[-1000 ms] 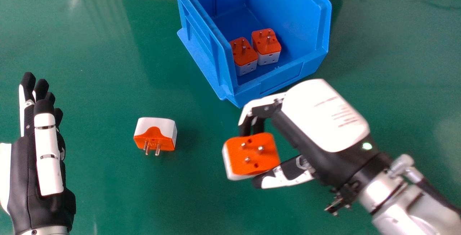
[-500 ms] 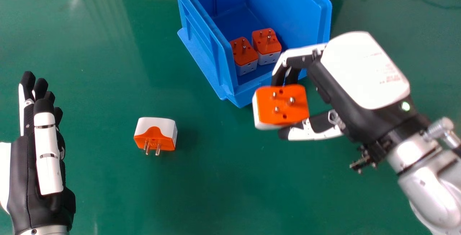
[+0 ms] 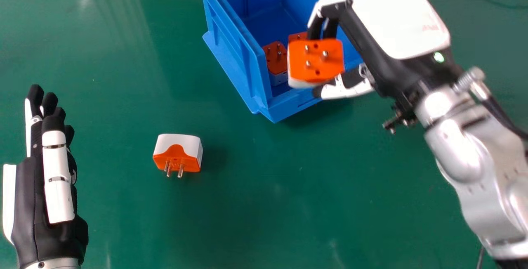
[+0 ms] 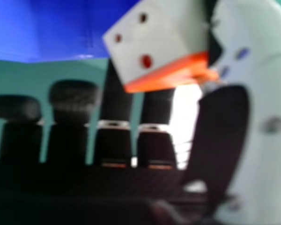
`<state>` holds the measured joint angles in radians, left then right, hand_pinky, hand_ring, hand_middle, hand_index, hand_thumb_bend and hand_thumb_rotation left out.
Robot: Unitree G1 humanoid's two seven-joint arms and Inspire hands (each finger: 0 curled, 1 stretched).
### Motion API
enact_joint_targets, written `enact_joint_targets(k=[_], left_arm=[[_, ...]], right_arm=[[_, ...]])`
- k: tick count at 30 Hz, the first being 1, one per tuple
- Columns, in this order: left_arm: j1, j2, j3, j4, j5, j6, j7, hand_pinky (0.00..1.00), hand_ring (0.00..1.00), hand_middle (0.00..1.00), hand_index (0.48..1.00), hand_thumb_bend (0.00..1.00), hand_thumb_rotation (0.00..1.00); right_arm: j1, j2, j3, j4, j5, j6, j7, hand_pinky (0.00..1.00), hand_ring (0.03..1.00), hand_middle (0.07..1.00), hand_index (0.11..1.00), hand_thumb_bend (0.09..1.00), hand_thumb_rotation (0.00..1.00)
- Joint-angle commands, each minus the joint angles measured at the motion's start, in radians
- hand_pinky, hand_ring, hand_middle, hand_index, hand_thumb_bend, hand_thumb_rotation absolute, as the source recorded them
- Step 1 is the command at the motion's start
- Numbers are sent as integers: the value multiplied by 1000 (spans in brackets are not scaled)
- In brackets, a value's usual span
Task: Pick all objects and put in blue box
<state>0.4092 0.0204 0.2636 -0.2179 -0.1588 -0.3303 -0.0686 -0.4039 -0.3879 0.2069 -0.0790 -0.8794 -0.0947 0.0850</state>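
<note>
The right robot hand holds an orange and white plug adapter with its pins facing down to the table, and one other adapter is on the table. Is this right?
Not the pins: the head view shows them facing up, away from the table. The right robot hand does hold the plug adapter, and one other adapter is on the table.

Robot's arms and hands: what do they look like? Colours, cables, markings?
Right hand: white rounded back plate with faint reddish print, black body, black and white fingers, small green light near the wrist. Silver forearm, glossy, with a dark cable alongside and a metal connector. Left hand: black body, white segments on the thumb, black fingertips, silvery-white wrist end.
</note>
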Motion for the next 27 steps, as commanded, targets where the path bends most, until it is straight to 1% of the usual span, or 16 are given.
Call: enact_joint_targets(k=[1,4,6,9,12,13,15,17,20,23,26,27], left_arm=[[2,9,9,-17,-2,-19,-1,1000,1000,998,1000,366,1000],[2,7,7,-24,1,-20,2,1000,1000,996,1000,365,1000],[4,7,5,-31,-2,-14,1,1000,1000,994,1000,364,1000],[7,8,2,-39,-3,-8,-1,1000,1000,993,999,365,1000],[6,8,1,-39,-4,-12,-3,1000,1000,992,998,361,1000],[5,7,1,-39,-7,-13,-4,1000,1000,992,999,358,1000],[5,2,-1,-46,-8,-8,0,1000,1000,992,999,354,1000],[7,0,-2,-52,-4,-3,4,1000,1000,993,999,348,1000],[11,2,-6,-61,3,1,5,1000,997,988,994,344,1000],[12,1,-9,-74,7,8,9,1000,997,987,994,343,1000],[16,0,-13,-91,19,18,16,1000,993,983,991,338,1000],[19,-2,-16,-100,22,25,20,1000,993,983,991,338,1000]], right_arm=[[-97,19,14,46,-9,12,-35,71,114,436,485,517,0],[-174,33,42,131,-19,25,-55,68,111,436,485,516,0],[-239,45,72,222,-33,20,-85,74,119,431,485,516,0],[-326,68,114,353,-53,18,-135,83,132,416,485,513,0],[-396,86,151,462,-66,28,-168,93,144,406,487,512,0],[-425,94,166,507,-70,29,-183,96,147,404,487,512,0],[-475,112,189,586,-80,41,-203,98,150,407,487,512,0],[-520,128,208,664,-81,45,-228,97,149,408,487,513,0],[-587,151,236,787,-70,34,-257,106,159,406,487,514,0],[-638,171,260,887,-63,18,-299,112,166,404,488,515,0],[-681,194,284,976,-60,21,-334,112,166,400,487,516,0],[-695,201,291,1005,-58,25,-336,112,166,400,487,516,0]])
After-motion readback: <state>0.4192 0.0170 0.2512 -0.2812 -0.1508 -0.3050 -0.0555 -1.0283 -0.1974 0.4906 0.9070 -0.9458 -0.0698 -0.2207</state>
